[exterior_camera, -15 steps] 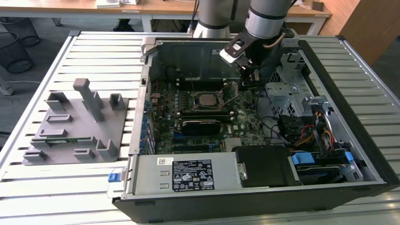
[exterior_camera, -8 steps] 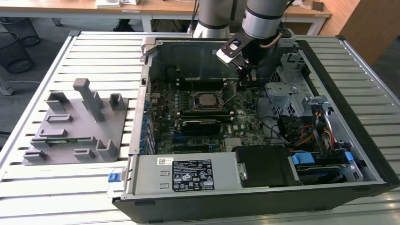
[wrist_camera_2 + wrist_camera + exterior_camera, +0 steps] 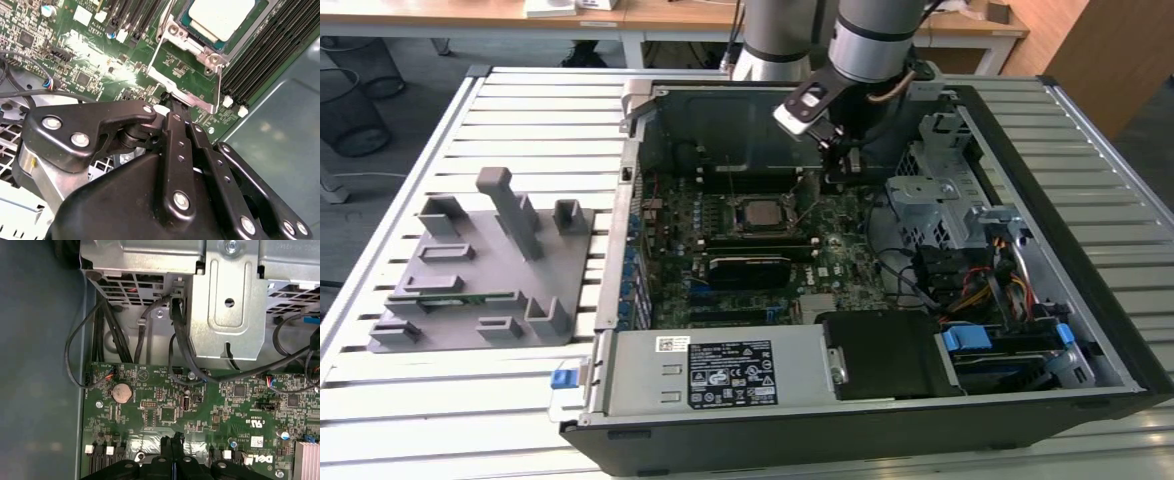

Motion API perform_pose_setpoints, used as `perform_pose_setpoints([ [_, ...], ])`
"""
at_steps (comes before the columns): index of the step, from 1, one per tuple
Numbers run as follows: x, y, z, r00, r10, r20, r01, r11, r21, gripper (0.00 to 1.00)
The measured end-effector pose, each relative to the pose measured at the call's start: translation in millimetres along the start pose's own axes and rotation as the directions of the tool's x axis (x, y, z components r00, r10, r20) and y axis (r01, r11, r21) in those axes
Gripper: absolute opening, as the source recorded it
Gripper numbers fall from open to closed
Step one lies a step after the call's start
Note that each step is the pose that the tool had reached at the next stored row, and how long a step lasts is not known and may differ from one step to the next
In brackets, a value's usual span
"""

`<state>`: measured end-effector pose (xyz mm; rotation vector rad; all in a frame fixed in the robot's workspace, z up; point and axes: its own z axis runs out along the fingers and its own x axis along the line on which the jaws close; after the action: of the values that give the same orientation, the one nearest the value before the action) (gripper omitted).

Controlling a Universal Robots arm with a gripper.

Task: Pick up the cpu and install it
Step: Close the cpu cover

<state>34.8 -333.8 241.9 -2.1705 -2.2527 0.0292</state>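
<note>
The cpu [image 3: 758,212], a silver-topped square chip, lies in the socket in the middle of the green motherboard [image 3: 720,190] inside the open computer case. In the second wrist view the cpu [image 3: 220,17] sits within the metal socket frame, and a hinged metal plate [image 3: 186,75] stands open beside it. My gripper [image 3: 843,168] hangs just to the exterior view's right of the socket. Its black fingers are shut together, with nothing seen between them. The gripper [image 3: 172,102] tip is at the free edge of that open plate. In the first wrist view the gripper [image 3: 171,442] points over the board.
A metal drive cage [image 3: 927,195] and bundled cables [image 3: 961,270] crowd the case on the exterior view's right. The power supply [image 3: 720,370] fills the near side. A grey fixture [image 3: 480,270] with a green memory stick [image 3: 447,297] rests on the slatted table [image 3: 507,120].
</note>
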Motion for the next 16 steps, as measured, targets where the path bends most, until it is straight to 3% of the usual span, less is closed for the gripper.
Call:
perform_pose_setpoints([
  [16, 3.8, -25.1, 0.7, 1.0, 0.0, 0.0, 0.0, 1.0, 0.0, 0.12],
])
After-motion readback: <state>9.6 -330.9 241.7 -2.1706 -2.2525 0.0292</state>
